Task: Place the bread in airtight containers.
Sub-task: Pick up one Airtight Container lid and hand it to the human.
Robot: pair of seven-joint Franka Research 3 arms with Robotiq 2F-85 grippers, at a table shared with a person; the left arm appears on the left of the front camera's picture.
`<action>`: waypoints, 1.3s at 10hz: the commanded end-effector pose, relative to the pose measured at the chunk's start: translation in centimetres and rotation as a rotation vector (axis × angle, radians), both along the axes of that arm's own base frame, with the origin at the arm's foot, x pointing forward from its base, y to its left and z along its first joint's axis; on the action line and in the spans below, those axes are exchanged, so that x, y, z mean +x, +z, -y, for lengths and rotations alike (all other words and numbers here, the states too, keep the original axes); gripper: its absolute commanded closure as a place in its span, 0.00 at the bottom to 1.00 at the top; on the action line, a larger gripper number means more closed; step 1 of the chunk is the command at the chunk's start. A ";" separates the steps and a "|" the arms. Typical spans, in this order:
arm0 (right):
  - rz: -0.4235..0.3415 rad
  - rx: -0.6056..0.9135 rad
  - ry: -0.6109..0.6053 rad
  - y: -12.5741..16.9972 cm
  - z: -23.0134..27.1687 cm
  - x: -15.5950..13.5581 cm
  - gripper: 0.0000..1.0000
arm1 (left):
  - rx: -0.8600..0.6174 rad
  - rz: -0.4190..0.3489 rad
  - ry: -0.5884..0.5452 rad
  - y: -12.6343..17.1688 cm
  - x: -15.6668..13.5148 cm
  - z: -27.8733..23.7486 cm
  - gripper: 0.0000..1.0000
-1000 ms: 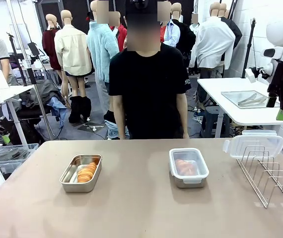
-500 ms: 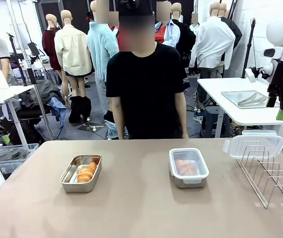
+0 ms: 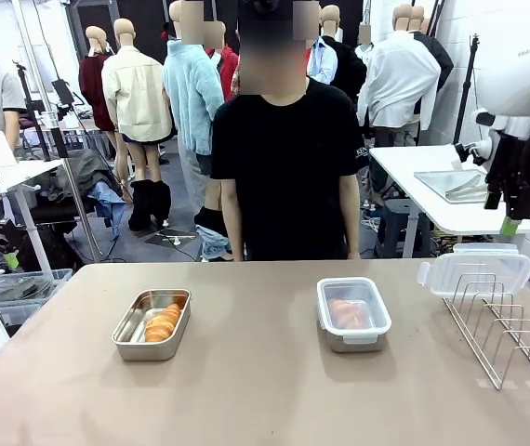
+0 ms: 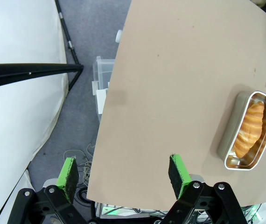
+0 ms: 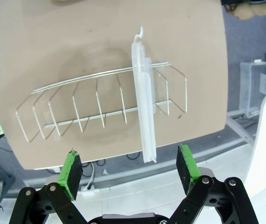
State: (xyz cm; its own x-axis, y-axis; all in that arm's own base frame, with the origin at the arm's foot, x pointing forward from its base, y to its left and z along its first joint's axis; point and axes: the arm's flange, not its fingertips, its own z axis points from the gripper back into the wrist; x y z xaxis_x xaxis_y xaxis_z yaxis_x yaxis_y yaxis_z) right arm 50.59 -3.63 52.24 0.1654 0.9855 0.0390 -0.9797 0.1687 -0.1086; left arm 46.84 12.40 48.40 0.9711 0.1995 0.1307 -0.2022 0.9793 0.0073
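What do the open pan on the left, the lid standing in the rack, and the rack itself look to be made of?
Open rectangular pan: apparently stainless steel, brushed grey with reflective walls. Clear lid standing in the rack: likely translucent plastic, since the rack wires show through it. Wire rack: thin bare metal rods, silvery; whether plated or steel cannot be told.

From my left wrist camera, my left gripper (image 4: pixel 123 175) hangs with jaws spread over the table's (image 4: pixel 179 84) edge. An open steel pan (image 4: pixel 226 142) holding one croissant roll (image 4: pixel 248 128) sits far right.

The right claw (image 3: pixel 510 219) has swung slightly left and tilted; the person (image 3: pixel 288 167) shifted a little right.
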 end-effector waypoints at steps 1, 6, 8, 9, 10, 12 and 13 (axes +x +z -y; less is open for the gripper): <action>-0.011 -0.010 0.025 -1.4 0.5 1.2 0.00 | -0.001 0.002 0.003 0.0 -0.1 -0.1 0.00; -0.074 0.003 0.080 -4.4 0.0 3.4 0.00 | -0.001 0.002 0.003 0.0 -0.1 -0.1 0.00; -0.099 0.020 0.076 -5.9 -0.3 5.0 0.00 | -0.001 0.002 0.003 0.0 -0.1 -0.1 0.00; -0.102 0.014 0.053 -6.7 -0.4 5.8 0.00 | -0.001 0.002 0.003 0.0 -0.1 -0.1 0.00; -0.111 0.004 0.055 -7.4 -0.7 6.4 0.00 | -0.001 0.002 0.003 0.0 -0.1 -0.1 0.00; -0.139 -0.028 0.078 -8.8 -1.2 7.4 0.00 | -0.001 0.002 0.003 0.0 -0.1 -0.1 0.00; -0.149 -0.029 0.067 -9.8 -1.4 7.8 0.00 | -0.001 0.002 0.003 0.0 -0.1 -0.1 0.00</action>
